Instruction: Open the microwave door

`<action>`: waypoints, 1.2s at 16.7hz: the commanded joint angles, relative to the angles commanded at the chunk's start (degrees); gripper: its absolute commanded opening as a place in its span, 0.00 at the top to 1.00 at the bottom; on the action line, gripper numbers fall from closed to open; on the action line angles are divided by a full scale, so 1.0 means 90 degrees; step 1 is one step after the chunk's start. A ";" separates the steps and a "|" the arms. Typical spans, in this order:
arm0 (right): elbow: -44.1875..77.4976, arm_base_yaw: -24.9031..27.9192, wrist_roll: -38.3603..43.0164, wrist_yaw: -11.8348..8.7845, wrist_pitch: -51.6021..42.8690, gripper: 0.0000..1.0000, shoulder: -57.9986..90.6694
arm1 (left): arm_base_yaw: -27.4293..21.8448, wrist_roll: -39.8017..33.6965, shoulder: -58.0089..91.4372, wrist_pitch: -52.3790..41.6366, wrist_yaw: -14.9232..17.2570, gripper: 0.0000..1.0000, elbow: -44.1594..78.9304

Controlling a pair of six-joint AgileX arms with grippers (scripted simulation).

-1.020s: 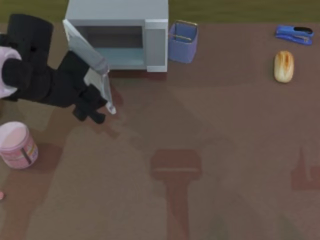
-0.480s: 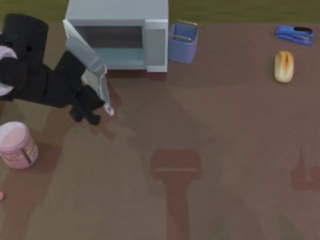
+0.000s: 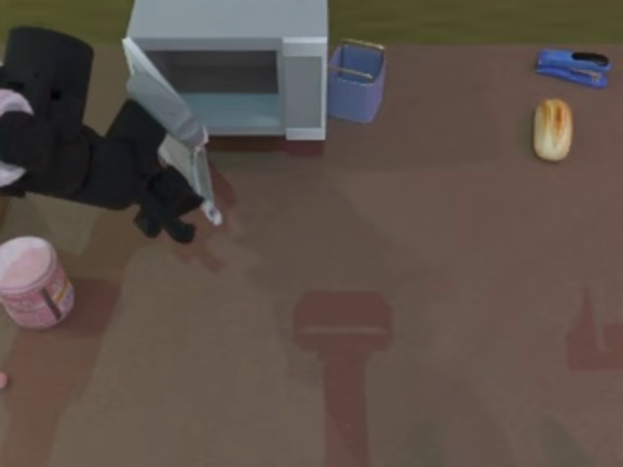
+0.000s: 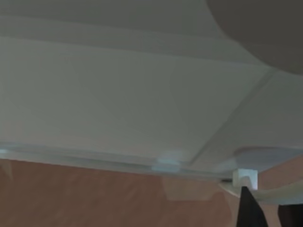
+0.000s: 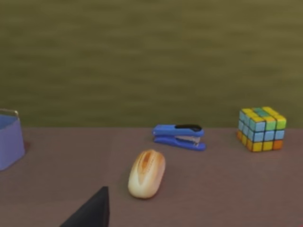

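- At the far left of the table stands the large boxy silver-grey microwave (image 3: 229, 29), smooth-sided, its cavity showing a pale blue-grey floor and a plain control strip on its right front.
- Swung well out toward the near left, the flat silver-framed microwave door (image 3: 165, 102) with its grey translucent window stands at a slant from its hinge on the left edge.
- Black and blocky, the left gripper (image 3: 185, 209) sits at the door's free near edge, right by its small white handle (image 3: 216, 212); whether its fingers grasp the handle cannot be told. The left wrist view is filled by the door's pale smooth panel (image 4: 118, 99).
- Just right of the microwave is a small blue-purple square bin (image 3: 356, 81).
- Far right lie a glossy blue stapler (image 3: 572, 67) and a golden oval bread roll (image 3: 552, 128); a multicoloured puzzle cube (image 5: 261, 128) shows only in the right wrist view.
- Near left stands a pink round tub (image 3: 33, 282).
- Of the right gripper only a dark tip (image 5: 92, 213) shows.
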 joint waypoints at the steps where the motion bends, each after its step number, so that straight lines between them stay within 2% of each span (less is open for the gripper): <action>1: 0.0000 0.0000 0.0000 0.0000 0.0000 0.00 0.0000 | 0.0000 0.0000 0.0000 0.0000 0.0000 1.00 0.0000; 11: 0.0000 0.0000 0.0000 0.0000 0.0000 0.00 0.0000 | 0.0000 0.0000 0.0000 0.0000 0.0000 1.00 0.0000; 20: 0.0000 0.0000 0.0000 0.0000 0.0000 0.00 0.0000 | 0.0235 0.0596 0.0029 -0.0321 0.0332 1.00 0.0086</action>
